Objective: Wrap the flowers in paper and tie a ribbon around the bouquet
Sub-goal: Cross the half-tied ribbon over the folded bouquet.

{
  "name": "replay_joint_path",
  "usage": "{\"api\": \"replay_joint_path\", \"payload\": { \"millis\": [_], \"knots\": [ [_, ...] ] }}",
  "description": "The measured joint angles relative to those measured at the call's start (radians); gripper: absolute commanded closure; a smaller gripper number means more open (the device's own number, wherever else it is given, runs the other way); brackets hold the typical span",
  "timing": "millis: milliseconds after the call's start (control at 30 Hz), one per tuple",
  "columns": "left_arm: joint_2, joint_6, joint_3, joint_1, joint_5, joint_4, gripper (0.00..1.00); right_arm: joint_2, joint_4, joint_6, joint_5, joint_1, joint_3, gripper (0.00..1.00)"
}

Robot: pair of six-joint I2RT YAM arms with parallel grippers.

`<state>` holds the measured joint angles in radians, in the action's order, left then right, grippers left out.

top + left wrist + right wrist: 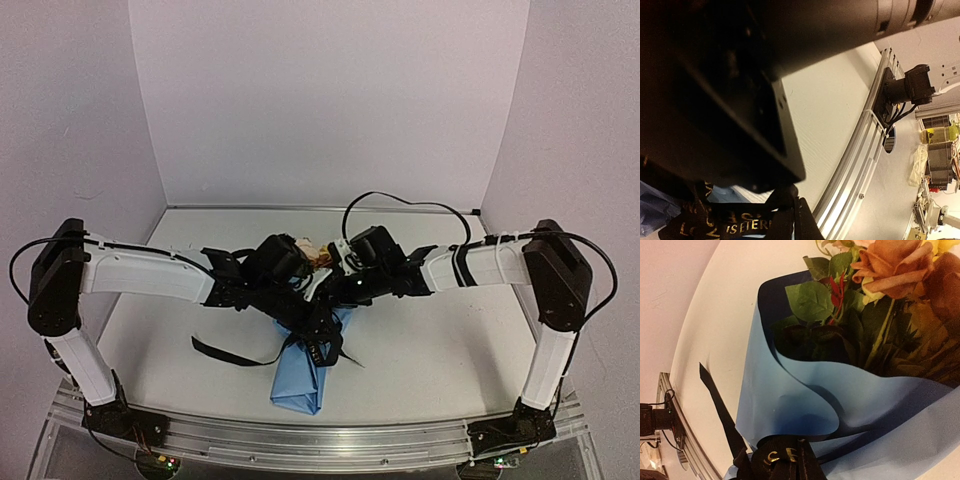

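**On the bouquet, left tool and right tool both nipped on the ribbon**

From where I stand, the left arm reaches in from the left across the white bench, and its wrist dips down in the middle. Its tool is pressed together. The black ribbon with gold lettering runs straight into the fingertips, so it looks pinched there. In the left wrist view a dark housing close to the lens blocks most of the rest. One loose ribbon tail lies flat on the bench and trails off to the left from the middle of the cone.

In the centre the bouquet lies on the bench. The light blue paper is wrapped into a cone, with its navy face showing inside the open mouth. The narrow folded end points toward the metal rail at the near edge. The flowers sit in the mouth at the far end: a rust-brown rose, some yellow, broad green leaves, and thin stems running down into the paper.

The right tool is also pressed together, low against the cone, with a bunched bit of ribbon caught at its fingertips. I cannot tell whether there is a knot. The two wrists crowd together over the bouquet and hide the middle of the wrap from above. The right arm stretches away to the right.
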<state>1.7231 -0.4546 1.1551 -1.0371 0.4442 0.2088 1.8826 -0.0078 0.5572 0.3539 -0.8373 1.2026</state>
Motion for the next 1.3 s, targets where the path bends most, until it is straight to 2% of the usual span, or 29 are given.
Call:
{"api": "replay_joint_path", "payload": {
  "millis": [167, 367, 533, 633, 733, 900, 1300],
  "knots": [
    [-0.004, -0.017, -0.008, -0.008, -0.010, -0.045, 0.63, 0.001, 0.007, 0.011, 0.067, -0.005, 0.000, 1.00],
    [-0.111, -0.014, -0.087, -0.009, -0.009, -0.073, 0.53, 0.001, 0.030, 0.017, 0.114, -0.010, 0.000, 1.00],
    [-0.224, 0.014, -0.136, -0.009, -0.018, -0.090, 0.54, 0.001, 0.064, 0.023, 0.135, -0.010, 0.000, 1.00],
    [-0.280, 0.029, -0.165, 0.002, -0.063, -0.097, 0.59, 0.002, 0.074, 0.023, 0.142, -0.010, 0.000, 1.00],
    [-0.308, 0.044, -0.193, 0.064, -0.089, -0.095, 0.64, 0.006, 0.081, 0.022, 0.157, -0.010, 0.000, 1.00],
    [-0.254, 0.087, -0.200, 0.154, -0.117, -0.075, 0.64, 0.018, 0.088, 0.023, 0.179, -0.010, 0.000, 1.00],
    [-0.116, 0.125, -0.182, 0.150, -0.128, -0.053, 0.63, 0.018, 0.091, 0.023, 0.191, -0.015, 0.000, 1.00]
  ]
}}
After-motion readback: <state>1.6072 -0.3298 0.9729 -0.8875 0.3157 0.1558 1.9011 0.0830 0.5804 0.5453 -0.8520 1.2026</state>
